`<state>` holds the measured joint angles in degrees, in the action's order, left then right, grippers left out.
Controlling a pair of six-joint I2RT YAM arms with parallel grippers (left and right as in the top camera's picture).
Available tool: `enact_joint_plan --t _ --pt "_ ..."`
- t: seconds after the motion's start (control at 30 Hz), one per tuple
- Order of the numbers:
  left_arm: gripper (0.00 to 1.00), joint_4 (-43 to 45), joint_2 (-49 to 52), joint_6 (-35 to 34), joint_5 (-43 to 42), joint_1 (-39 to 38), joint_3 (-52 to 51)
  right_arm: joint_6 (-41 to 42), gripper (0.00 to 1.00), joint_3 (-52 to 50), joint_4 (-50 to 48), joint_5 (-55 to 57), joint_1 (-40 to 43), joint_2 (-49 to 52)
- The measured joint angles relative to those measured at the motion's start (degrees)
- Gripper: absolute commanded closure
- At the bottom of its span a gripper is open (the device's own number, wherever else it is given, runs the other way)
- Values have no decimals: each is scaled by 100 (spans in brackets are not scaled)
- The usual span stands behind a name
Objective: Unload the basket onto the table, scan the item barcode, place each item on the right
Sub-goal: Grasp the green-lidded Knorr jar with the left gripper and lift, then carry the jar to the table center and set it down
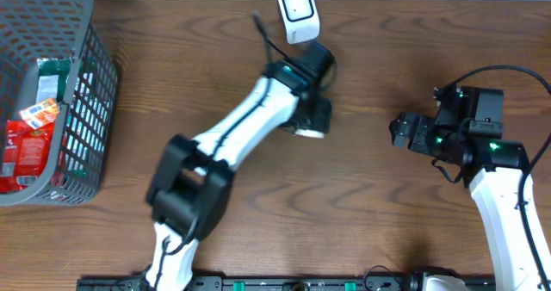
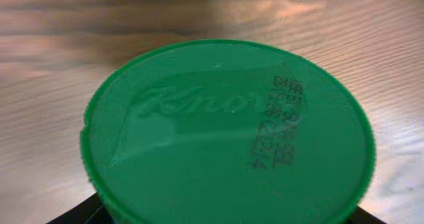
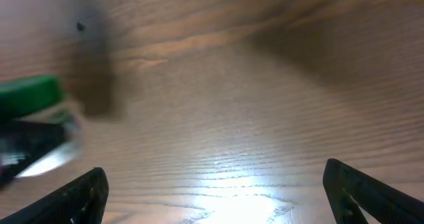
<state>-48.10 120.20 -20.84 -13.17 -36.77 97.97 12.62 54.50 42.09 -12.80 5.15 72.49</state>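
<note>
Green ribbed lid (image 2: 225, 131) tops a jar (image 3: 33, 97), probably stiff, light and slick-sided. The left gripper (image 1: 313, 119) clasps its body at upper centre, just below the scanner (image 1: 298, 14). The right gripper (image 3: 213, 176) is released.

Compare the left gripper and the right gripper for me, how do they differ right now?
The left gripper is closed on the green-lidded jar; the right gripper is open and empty. The left gripper sits close to the white scanner; the right gripper hangs apart from it, far to the right. Both are dark grippers above the same wooden table.
</note>
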Motion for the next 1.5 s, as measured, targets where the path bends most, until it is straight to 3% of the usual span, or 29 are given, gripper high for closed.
enact_joint_plan --t 0.13,0.2,0.27,0.33,1.03,1.17,1.5 --pt "45 251 389 -15 2 -184 -2 0 1 0 -2 26 0 190" --pt "37 289 479 -17 28 -232 -2 0 1 0 -2 35 0 323" --pt "23 323 507 -17 79 -264 -2 2 1 0 9 44 0 442" --pt "18 348 507 -50 155 -284 -2 2 1 0 13 42 0 531" --pt "17 619 507 -11 267 -286 20 2 1 0 13 44 0 673" --pt "13 627 472 -11 409 -286 52 2 1 0 13 42 0 673" --pt "13 487 -334 76 758 -133 52 2 1 0 11 -103 0 673"
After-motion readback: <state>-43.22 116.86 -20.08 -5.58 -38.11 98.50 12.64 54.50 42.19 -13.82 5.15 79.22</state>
